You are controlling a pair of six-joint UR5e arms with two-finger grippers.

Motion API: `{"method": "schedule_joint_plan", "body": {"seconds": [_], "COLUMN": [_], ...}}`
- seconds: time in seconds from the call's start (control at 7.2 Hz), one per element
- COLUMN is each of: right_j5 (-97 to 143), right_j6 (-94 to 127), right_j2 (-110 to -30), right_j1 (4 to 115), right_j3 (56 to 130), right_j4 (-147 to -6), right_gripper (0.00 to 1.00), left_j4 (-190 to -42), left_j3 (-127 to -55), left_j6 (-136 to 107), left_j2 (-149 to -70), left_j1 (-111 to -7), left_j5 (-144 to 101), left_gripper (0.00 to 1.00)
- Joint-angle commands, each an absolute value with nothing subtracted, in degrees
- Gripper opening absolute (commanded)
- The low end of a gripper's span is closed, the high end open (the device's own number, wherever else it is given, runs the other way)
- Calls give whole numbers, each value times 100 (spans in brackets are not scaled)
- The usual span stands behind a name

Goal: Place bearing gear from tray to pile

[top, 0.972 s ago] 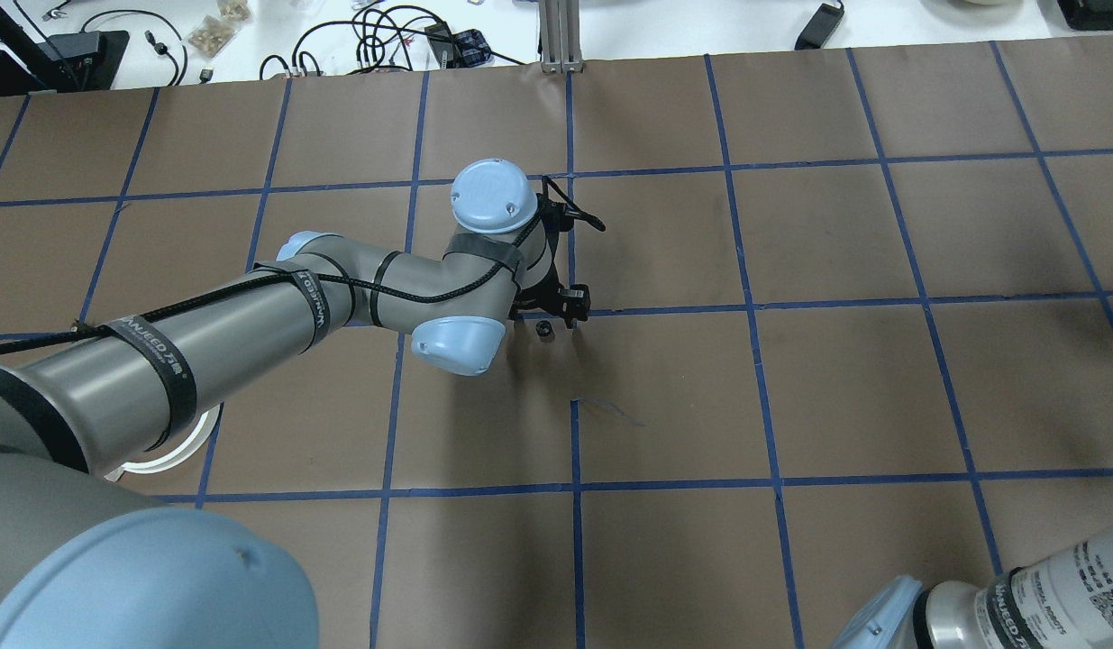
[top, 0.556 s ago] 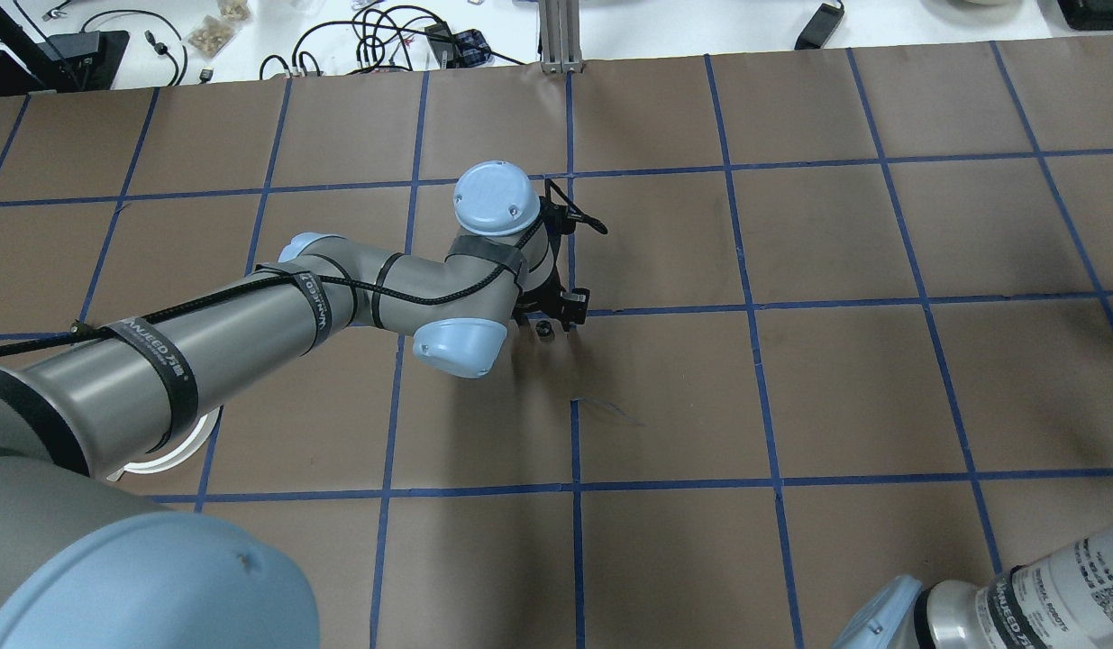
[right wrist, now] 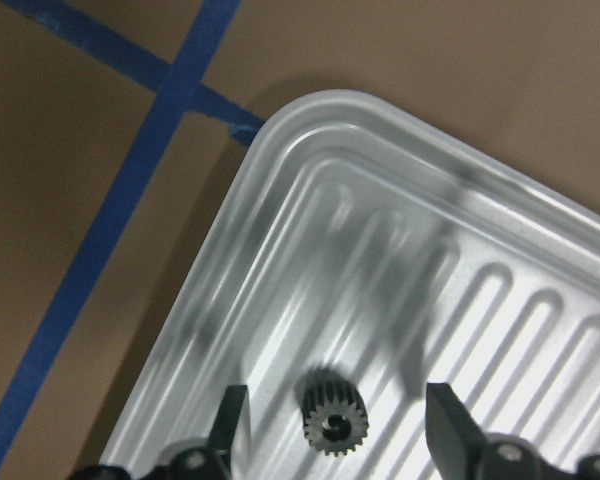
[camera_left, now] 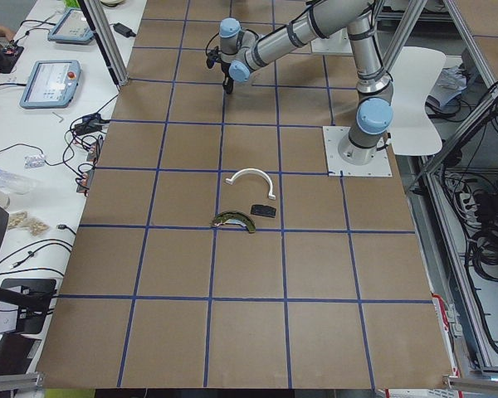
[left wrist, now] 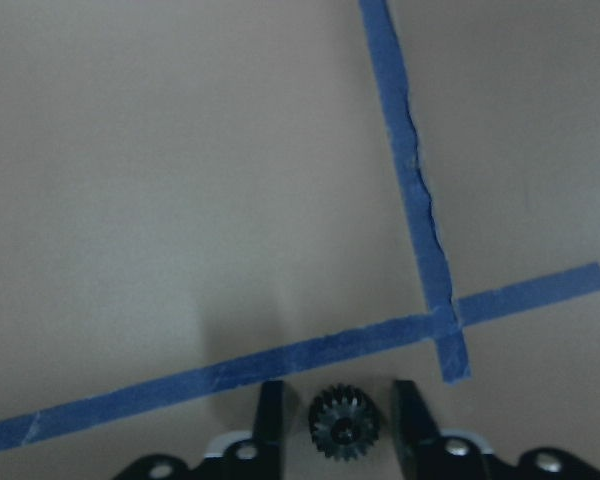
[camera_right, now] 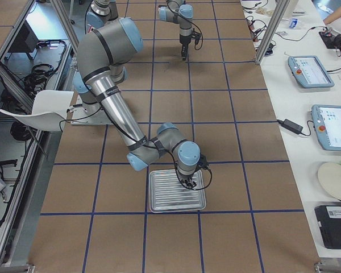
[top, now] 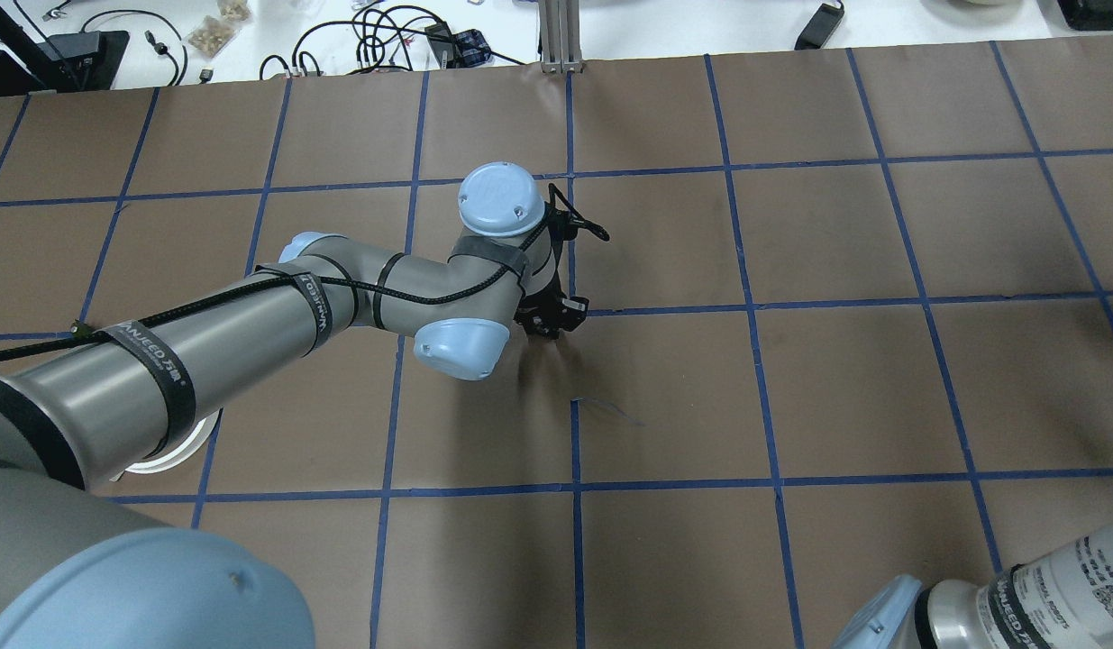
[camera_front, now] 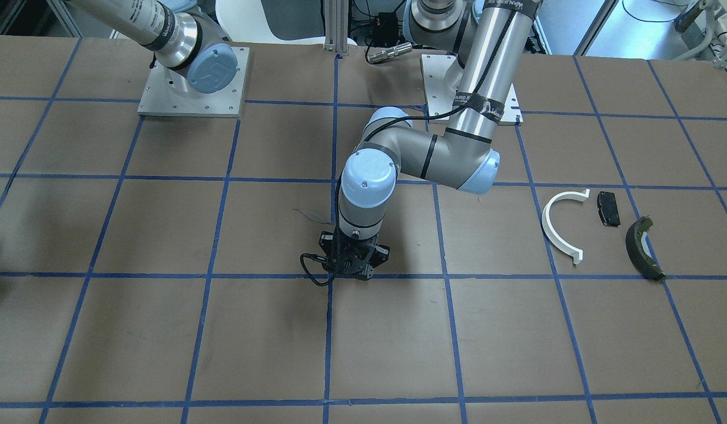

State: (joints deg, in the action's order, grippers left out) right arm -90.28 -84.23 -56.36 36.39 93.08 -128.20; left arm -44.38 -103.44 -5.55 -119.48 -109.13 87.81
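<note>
Gear (left wrist: pixel 345 424) flat on table just by tape cross (left wrist: pixel 448 322), mid-table, well apart from pile (camera_front: pixel 608 208); straddled by left gripper (left wrist: pixel 340 402), jaws a little apart with thin gaps either side, not clamped yet; probably a relay spot, within left-arm reach of pile. Second gear (right wrist: pixel 332 412) flat near middle of tray (right wrist: pixel 310 150), centred between wide-apart jaws of right gripper (right wrist: pixel 337 402), lined up for a pick.

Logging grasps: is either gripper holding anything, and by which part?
Nothing is held. The left gripper straddles a small gear on the table, jaws clear of its teeth; the right gripper stands open around a second gear in the tray.
</note>
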Motion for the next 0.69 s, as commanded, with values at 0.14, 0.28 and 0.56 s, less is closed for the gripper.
{"method": "schedule_joint_plan", "body": {"seconds": [0.14, 0.28, 0.56], "right_j5": [-9044, -9053, -9053], "right_j6": [-8376, -8367, -8367], "right_j2": [-5625, -5625, -5625], "right_j1": [3639, 3639, 3639], "right_j3": [9325, 9325, 9325], "right_j4": [-12815, -12814, -12806], "right_gripper": [43, 43, 40], "left_j4": [-4517, -4648, -5199], "left_j3": [-10319, -10275, -9943], "left_j6": [-536, -493, -379], "left_j2": [-11944, -11840, -11647], "left_j1": [-10916, -10899, -10715], "left_j5": [8789, 8780, 8867], "left_gripper": [0, 0, 0]}}
